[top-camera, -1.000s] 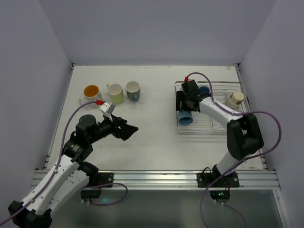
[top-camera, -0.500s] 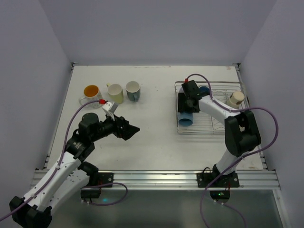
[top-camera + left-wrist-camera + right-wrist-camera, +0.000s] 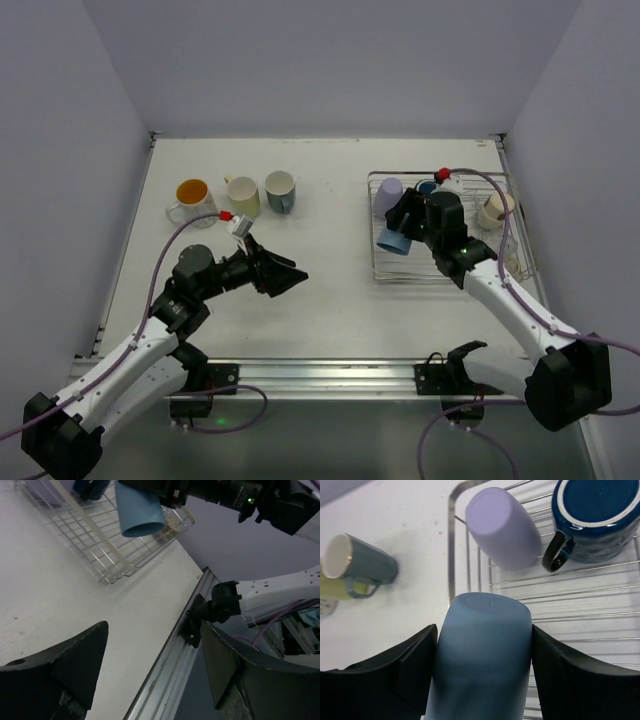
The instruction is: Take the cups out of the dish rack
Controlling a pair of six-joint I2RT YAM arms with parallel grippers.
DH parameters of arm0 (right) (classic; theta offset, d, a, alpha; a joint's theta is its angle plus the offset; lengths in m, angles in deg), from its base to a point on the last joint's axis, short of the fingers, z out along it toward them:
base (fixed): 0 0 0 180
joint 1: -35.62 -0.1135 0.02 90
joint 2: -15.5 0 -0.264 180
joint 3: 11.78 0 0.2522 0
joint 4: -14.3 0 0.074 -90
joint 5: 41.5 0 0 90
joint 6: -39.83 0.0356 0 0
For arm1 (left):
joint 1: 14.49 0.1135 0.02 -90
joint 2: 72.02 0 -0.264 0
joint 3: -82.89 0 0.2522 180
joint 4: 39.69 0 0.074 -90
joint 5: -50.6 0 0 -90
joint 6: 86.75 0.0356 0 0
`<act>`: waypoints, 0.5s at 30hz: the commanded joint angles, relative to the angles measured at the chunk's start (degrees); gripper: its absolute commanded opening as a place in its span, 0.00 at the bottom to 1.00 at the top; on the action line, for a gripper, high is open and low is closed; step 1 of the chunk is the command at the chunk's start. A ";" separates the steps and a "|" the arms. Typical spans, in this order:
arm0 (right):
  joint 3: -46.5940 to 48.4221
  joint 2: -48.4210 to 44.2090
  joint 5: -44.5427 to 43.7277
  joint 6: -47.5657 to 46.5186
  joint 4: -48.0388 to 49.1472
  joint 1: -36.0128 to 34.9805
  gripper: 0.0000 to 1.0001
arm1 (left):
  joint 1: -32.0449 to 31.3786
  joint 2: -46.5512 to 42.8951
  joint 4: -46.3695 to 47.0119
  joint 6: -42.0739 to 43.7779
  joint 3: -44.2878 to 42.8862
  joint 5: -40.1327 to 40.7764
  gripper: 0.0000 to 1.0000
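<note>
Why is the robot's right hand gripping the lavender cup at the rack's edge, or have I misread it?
Misread: the right hand grips the light blue cup at the edge of the dish rack. The lavender cup lies free in the rack, as the right wrist view shows.

Left arm stretches forward and inward, elbow low, the left tool (image 3: pixel 288 275) pointing right with its jaws spread wide. Right arm reaches forward and inward, the right tool (image 3: pixel 400 231) clamped on a light blue cup (image 3: pixel 392 242) between its fingers (image 3: pixel 415 667).
</note>
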 commanded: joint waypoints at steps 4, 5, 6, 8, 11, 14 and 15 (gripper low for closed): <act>-11.87 -12.93 2.77 19.45 26.30 -5.29 0.29 | -11.75 6.70 27.07 -14.32 3.82 5.30 0.77; -13.70 -13.81 2.85 21.23 28.25 -6.27 0.29 | -12.46 7.77 30.30 -14.58 3.65 6.27 0.77; -14.68 -15.21 3.11 23.07 30.35 -6.98 0.28 | -12.91 8.91 31.47 -14.93 3.30 7.93 0.77; -17.05 -16.19 4.17 27.82 36.25 -9.09 0.28 | -13.26 12.25 34.81 -15.64 2.42 8.74 0.76; -18.73 -17.25 3.21 30.73 41.18 -12.60 0.27 | -13.44 16.56 39.38 -16.43 1.19 9.53 0.76; -19.26 -17.51 1.63 30.82 43.82 -15.94 0.27 | -13.61 20.51 42.55 -17.48 -0.30 9.62 0.76; -19.43 -17.43 1.62 30.74 44.35 -16.82 0.27 | -13.61 21.39 43.25 -17.66 -0.57 9.71 0.76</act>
